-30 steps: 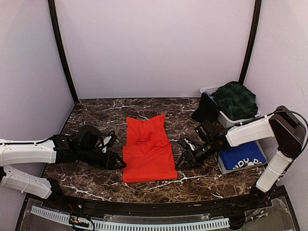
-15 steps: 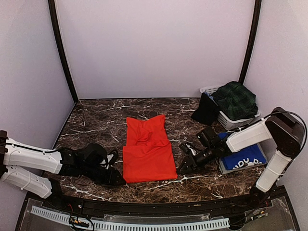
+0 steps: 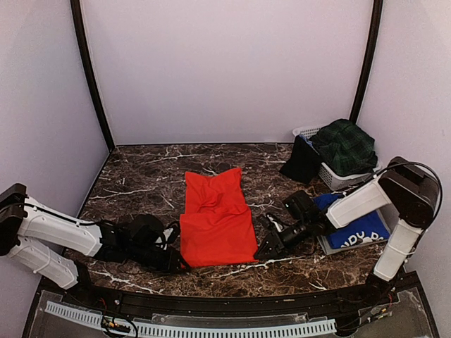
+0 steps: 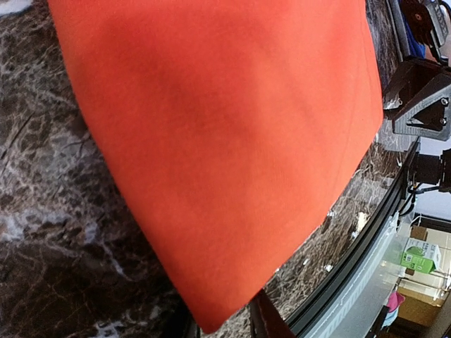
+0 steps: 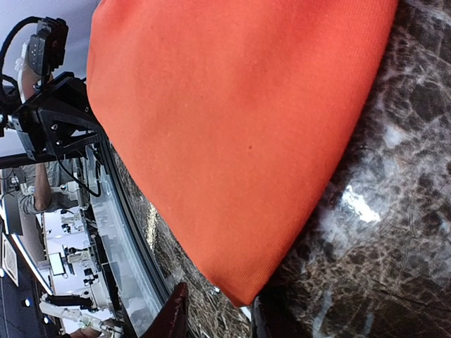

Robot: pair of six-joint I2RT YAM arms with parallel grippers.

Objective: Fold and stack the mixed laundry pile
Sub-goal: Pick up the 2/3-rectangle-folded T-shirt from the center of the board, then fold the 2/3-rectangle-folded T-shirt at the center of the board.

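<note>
Straddling the near-left corner of the red-orange T-shirt [image 3: 217, 222], your left claw [image 3: 176, 262] has one finger on each side of the cloth tip. The left wrist view shows the corner lying in the gap, not yet pinched. Your right claw [image 3: 264, 250] mirrors it at the shirt's near-right corner. There too the jaws stand apart around the fabric, and a sliver of desk [image 3: 141, 176] shows between one finger and the cloth.

A second ago both claws sat further up, alongside the shirt's flanks. Since then they have slid down to its near corners and their jaws have narrowed. The shirt itself has not shifted and lies flat mid-desk, its long axis running away from you.

That reads as the set-up for a fold, probably taking the near hem over toward the far end. Check that both corners are truly caught before you lift.

To the shirt's right, a blue T-shirt [image 3: 356, 232] lies folded. Beyond it, the tartan skirt [image 3: 345, 146] and a black garment [image 3: 301, 160] wait on the white basket [image 3: 331, 176].
</note>
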